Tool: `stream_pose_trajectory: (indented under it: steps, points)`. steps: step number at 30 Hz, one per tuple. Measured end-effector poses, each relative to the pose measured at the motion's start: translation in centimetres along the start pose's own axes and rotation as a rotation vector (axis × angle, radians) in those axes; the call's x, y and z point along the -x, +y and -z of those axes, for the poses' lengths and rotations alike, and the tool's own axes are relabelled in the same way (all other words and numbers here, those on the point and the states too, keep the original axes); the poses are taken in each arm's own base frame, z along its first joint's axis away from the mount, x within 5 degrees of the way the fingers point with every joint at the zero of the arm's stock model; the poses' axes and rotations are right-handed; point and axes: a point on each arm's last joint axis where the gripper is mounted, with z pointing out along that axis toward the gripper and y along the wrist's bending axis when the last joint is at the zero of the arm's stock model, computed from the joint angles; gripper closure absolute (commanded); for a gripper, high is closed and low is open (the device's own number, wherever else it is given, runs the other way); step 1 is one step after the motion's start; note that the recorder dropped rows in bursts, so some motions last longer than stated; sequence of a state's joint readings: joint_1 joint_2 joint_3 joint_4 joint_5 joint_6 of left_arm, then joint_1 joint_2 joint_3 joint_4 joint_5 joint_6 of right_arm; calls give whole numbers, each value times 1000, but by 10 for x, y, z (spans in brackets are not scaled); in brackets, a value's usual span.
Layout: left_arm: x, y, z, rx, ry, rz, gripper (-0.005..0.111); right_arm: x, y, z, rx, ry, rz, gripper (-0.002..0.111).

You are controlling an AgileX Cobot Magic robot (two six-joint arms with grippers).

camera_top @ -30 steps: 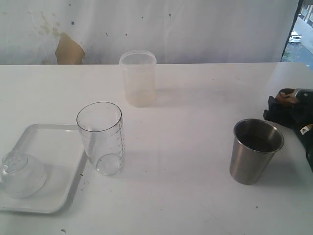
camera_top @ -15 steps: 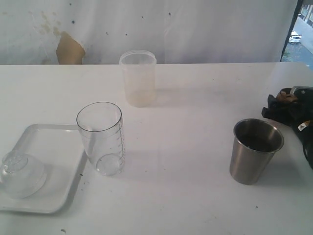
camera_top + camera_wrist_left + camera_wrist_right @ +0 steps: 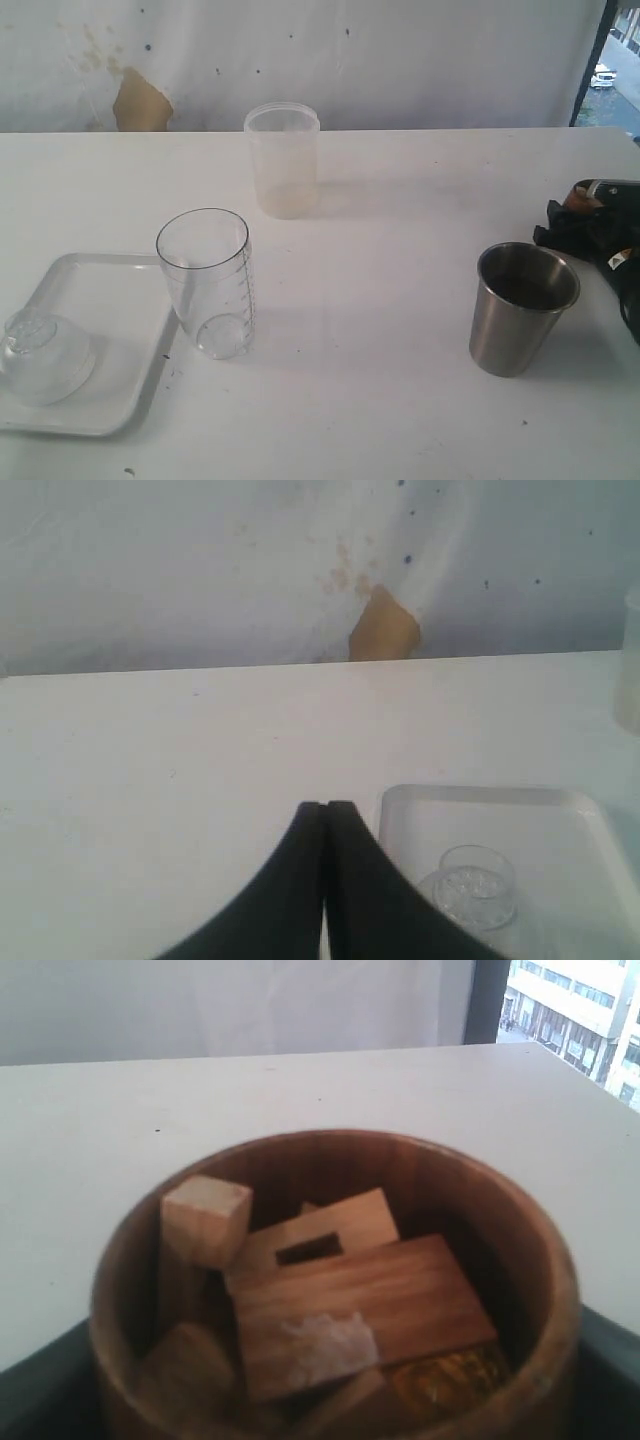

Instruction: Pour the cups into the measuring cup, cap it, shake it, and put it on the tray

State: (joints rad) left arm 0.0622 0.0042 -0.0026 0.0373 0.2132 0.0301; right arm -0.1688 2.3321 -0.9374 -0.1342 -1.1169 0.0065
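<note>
The clear measuring cup (image 3: 205, 282) with dark graduation lines stands upright beside the white tray (image 3: 100, 263). Behind it stands the frosted tumbler (image 3: 283, 160). The steel cup (image 3: 522, 308) stands at the right. At the right edge, my right gripper (image 3: 592, 226) is shut on the brown wooden cup (image 3: 583, 197). In the right wrist view the wooden cup (image 3: 525, 1260) is upright and holds several wooden blocks (image 3: 350, 1305). My left gripper (image 3: 325, 806) is shut and empty, above the table beside the tray (image 3: 500, 798); the exterior view does not show it.
A clear domed lid (image 3: 40, 352) lies on the tray's near left part; the left wrist view also shows this lid (image 3: 470, 885). A white wall with a brown patch (image 3: 140, 100) rises behind the table's far edge.
My right gripper with the wooden cup has shifted very slightly at the right edge. The cups, tray and lid have not moved.
</note>
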Motion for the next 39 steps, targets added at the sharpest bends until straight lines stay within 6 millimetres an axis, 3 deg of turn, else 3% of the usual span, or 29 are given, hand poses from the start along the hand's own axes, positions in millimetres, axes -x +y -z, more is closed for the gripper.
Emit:
stream_pose_trajectory:
  steps: [3,8,15,23,29,35,39]
  points:
    - [0,0,0,0,0,0,107,1,4,0,41,0,37,108]
    - [0,0,0,0,0,0,107,19,9,6,106,72,53,108]
    - [0,0,0,0,0,0,107,76,12,17,164,62,56,108]
    - [0,0,0,0,0,0,107,155,38,38,355,-90,71,108]
    - [0,0,0,0,0,0,107,210,102,55,540,-156,141,108]
    - [0,0,0,0,0,0,107,231,171,70,693,-175,255,108]
    - [0,0,0,0,0,0,107,236,205,81,749,-177,307,108]
